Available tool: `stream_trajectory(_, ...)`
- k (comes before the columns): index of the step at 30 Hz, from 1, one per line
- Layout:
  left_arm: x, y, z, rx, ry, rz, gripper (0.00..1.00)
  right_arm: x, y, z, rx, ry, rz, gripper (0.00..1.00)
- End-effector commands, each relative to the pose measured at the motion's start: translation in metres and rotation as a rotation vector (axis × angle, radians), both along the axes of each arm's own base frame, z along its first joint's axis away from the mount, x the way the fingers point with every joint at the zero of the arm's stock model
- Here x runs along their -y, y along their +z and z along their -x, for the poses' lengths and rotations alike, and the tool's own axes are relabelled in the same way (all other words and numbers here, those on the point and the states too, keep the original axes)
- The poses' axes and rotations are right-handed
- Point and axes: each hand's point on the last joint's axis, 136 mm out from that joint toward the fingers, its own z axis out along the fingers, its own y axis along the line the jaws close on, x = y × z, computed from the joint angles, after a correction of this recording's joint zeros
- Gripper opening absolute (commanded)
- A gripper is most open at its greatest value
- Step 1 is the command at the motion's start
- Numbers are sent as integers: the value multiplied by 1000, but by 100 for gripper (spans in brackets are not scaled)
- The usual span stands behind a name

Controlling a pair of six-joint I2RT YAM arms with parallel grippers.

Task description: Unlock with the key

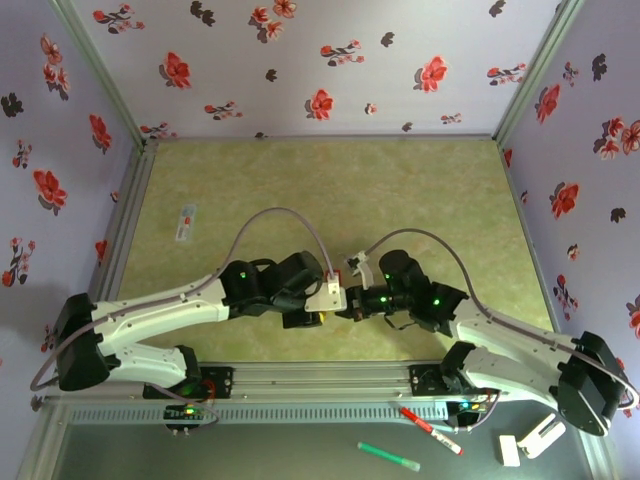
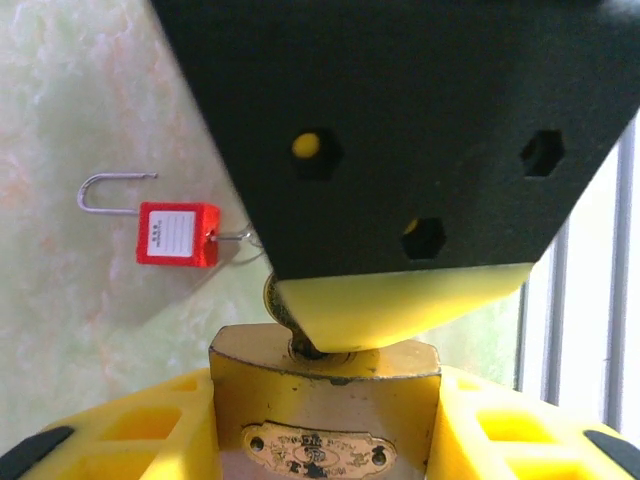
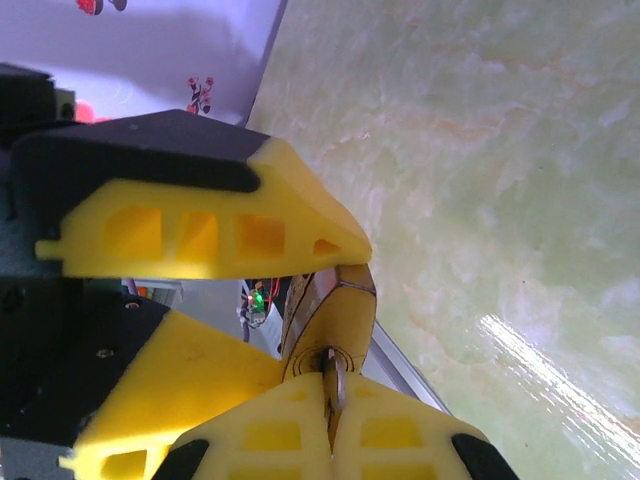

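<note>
Brass padlock (image 2: 325, 400) gripped, key (image 3: 333, 384) at its keyhole (image 3: 326, 357)

My left claw (image 2: 325, 425) clamps the brass padlock above the worktop's (image 1: 300, 180) near edge, about midway along. My right claw (image 3: 335, 415), clenched on the key, sets the blade at or in the keyhole. Grasping and lining up look done. Turning seems left, and whether the lock has sprung I cannot tell. A red padlock (image 2: 178, 233) lies apart.

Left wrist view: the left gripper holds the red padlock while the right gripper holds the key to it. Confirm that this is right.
Not right: the left gripper holds the brass padlock, not the red one. The left wrist view shows the red padlock lying apart on the table. The rest stands: the right gripper holds the key to the held padlock.
</note>
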Motion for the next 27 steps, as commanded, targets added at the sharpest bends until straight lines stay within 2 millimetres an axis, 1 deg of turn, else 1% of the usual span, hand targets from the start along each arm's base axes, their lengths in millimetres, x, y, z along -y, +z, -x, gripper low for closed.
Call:
stream_trajectory(1,87,114,3,293,-148,494,0,-10,-7,-11,-106,-81,-19,0)
stream_trajectory(4,87,99,-19,506,-76,426,0,-14,9,-33,-242,-229,-137,0)
stream_trajectory(6,87,83,-32,616,-40,371,0,-15,25,-46,-341,-309,-251,0)
stream_trajectory(8,88,65,-38,666,-34,328,0,-16,35,-53,-400,-352,-303,0)
stream_trajectory(9,90,59,-39,693,-24,322,0,-15,37,-56,-421,-373,-306,0)
stream_trajectory(11,88,51,-43,710,1,314,0,-13,35,-58,-456,-409,-300,0)
stream_trajectory(13,85,48,-46,692,36,329,0,-10,32,-58,-456,-420,-287,0)
stream_trajectory(15,78,50,-52,632,87,348,0,-1,15,-57,-466,-456,-223,0)
stream_trajectory(16,73,51,-55,598,111,361,0,3,11,-57,-467,-469,-209,6)
stream_trajectory(17,69,54,-57,546,132,379,0,8,7,-57,-468,-478,-190,20)
stream_trajectory(18,63,58,-60,493,162,400,0,14,6,-59,-458,-491,-176,36)
stream_trajectory(19,59,62,-63,441,187,417,0,20,6,-61,-445,-504,-160,47)
stream_trajectory(20,53,65,-67,373,222,438,0,29,6,-62,-422,-524,-135,61)
stream_trajectory(21,48,69,-70,301,254,466,0,39,6,-65,-394,-552,-102,69)
stream_trajectory(22,44,73,-72,232,276,496,0,47,7,-67,-363,-576,-75,74)
stream_trajectory(24,36,80,-79,107,355,547,0,67,9,-71,-296,-624,-11,81)
stream_trajectory(27,23,85,-92,16,471,560,0,81,13,-73,-222,-658,18,84)
